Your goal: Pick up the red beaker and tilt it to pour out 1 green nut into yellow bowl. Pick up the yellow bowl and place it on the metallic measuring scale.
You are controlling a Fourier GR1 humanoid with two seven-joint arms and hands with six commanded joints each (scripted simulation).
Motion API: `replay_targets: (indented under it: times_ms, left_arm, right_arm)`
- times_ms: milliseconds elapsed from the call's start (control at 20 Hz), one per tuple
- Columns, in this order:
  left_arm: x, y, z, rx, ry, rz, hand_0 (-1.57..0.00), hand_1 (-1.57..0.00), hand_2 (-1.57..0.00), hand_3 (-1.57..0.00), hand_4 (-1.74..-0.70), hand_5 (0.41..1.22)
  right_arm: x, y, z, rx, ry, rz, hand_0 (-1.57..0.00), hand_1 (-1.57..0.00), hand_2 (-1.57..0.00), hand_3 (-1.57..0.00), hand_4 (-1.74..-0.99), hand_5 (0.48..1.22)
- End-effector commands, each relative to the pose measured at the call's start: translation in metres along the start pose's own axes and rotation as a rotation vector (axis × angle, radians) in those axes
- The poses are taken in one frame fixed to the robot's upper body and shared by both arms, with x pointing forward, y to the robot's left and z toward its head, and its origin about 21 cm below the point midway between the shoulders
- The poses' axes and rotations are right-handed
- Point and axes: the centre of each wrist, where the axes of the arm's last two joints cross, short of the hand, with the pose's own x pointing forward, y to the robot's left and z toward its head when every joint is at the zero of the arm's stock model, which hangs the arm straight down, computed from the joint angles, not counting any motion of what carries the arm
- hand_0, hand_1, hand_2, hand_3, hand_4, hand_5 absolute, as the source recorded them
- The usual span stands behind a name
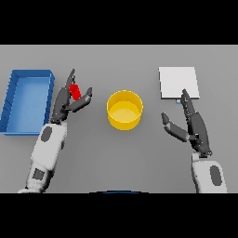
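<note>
The grey desk carries all the things and fills the whole view. On its far left side lies a blue tray, a long rectangular box with low walls, and I see nothing inside it. On the far right side lies the metallic measuring scale, a flat pale square plate, with nothing on top of it. The yellow bowl stands upright in the middle of the desk, between the two hands and apart from both of them; no green nut is inside. The left hand is just right of the blue tray, with the white and grey forearm coming up from the lower left. Its fingers point away from the robot and its thumb reaches toward the bowl; they are apart, and the red beaker sits in the gap between them, touching or nearly touching both. Only a small part of the beaker shows, so I cannot tell if it is upright or tilted, or if it is lifted from the desk. The right hand is near the front edge of the scale, its fingers straight, with the tips over the edge of the scale, the thumb spread to the side, holding nothing.
</note>
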Motion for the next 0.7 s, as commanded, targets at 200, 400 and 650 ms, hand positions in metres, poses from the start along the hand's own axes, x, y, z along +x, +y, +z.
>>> replay_targets:
  times_ms: [200, 400, 650]
  left_arm:
    - [-0.003, -0.007, -0.005, 0.037, 0.009, 0.074, -0.78, -0.76, -0.76, -0.65, -1.42, 0.873]
    - [-0.001, -0.008, -0.01, 0.054, -0.01, 0.058, -1.25, -1.24, -1.24, -1.13, -1.57, 1.079]
    - [0.002, -0.014, -0.009, 0.022, -0.025, 0.032, -1.47, -1.46, -1.46, -1.37, -1.54, 1.174]
  right_arm:
    - [-0.004, -0.002, 0.004, 0.0, 0.019, -0.009, 0.0, 0.0, 0.0, 0.0, -1.292, 0.646]
    - [-0.004, 0.002, 0.004, -0.004, 0.012, -0.002, 0.0, 0.0, 0.0, 0.0, -1.292, 0.651]
    - [-0.001, -0.002, 0.0, -0.007, 0.001, -0.001, 0.0, 0.0, 0.0, 0.0, -1.288, 0.648]
